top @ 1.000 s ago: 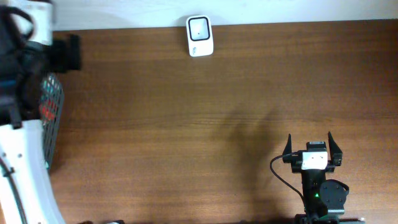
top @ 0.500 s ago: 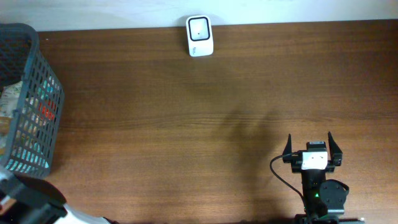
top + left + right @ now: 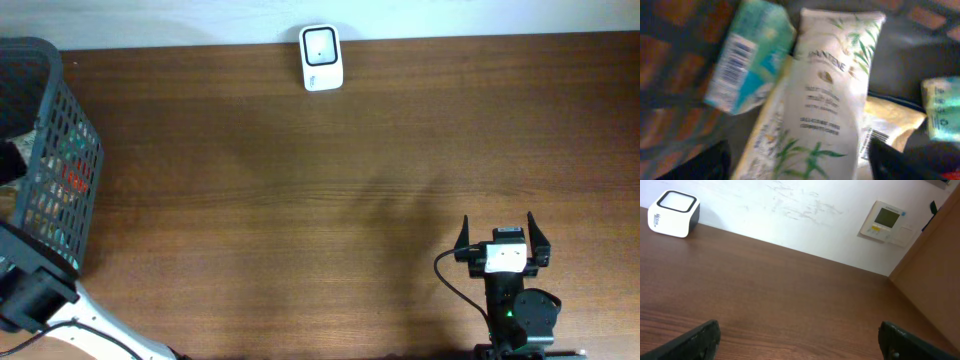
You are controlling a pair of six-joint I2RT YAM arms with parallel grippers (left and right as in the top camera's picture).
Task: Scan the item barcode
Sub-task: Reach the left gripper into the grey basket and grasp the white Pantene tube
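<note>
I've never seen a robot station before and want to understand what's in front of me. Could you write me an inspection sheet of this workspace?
Surface: brown wooden table, bare in the middle.
Job's things: white scanner at the far edge; dark mesh basket at the left edge, holding packets: a white Pantene pouch, a teal packet with its barcode showing, and a yellow packet with a barcode.
Clutter: nothing seen.
Grippers: left gripper open above the Pantene pouch; right gripper open, empty, near the front edge.
Cables: black cable looping beside the right arm.
Surroundings: white wall with a small display panel; wooden panel on the right.
</note>
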